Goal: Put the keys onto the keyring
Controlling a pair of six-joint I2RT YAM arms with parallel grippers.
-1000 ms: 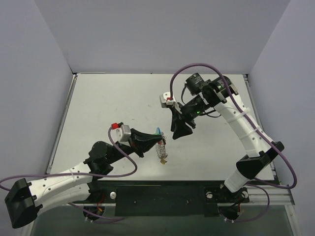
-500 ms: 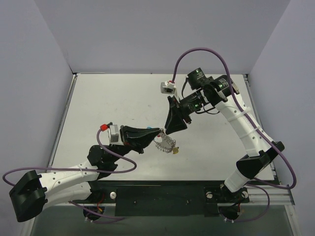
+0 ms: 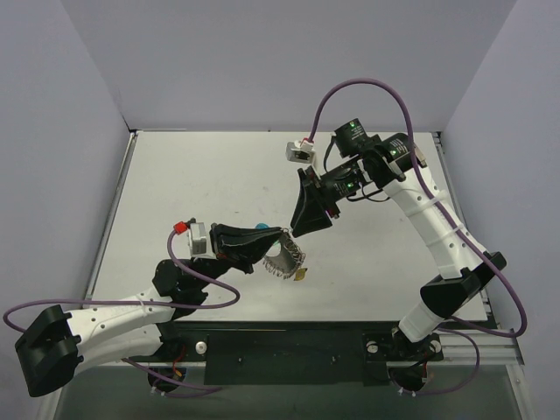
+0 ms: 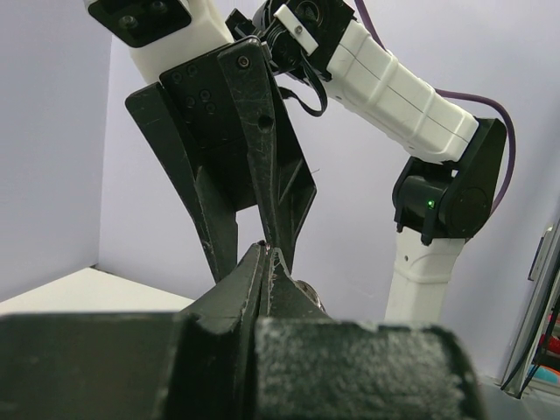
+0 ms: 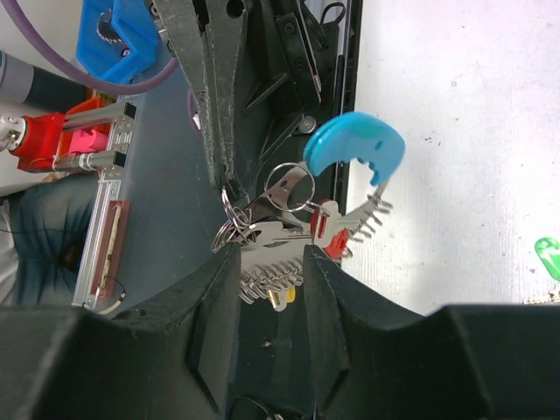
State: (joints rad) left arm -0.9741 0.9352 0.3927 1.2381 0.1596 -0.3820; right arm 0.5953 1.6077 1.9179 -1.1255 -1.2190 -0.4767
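My left gripper is shut on the keyring, a silvery coil held well above the table with a blue tag and a yellow tag. In the left wrist view its tips are pressed together. My right gripper is open and hovers right beside the ring. In the right wrist view its jaws stand apart on either side of the keyring, with the blue tag and red tag beyond. A green-tagged key lies on the table. The black-rimmed key is out of view.
The white table is walled on three sides. A black rail with the arm bases runs along the near edge. The right arm's purple cable arcs over the back of the table.
My left gripper has risen and tilted the keyring up. My right gripper has risen too, staying beside the ring.
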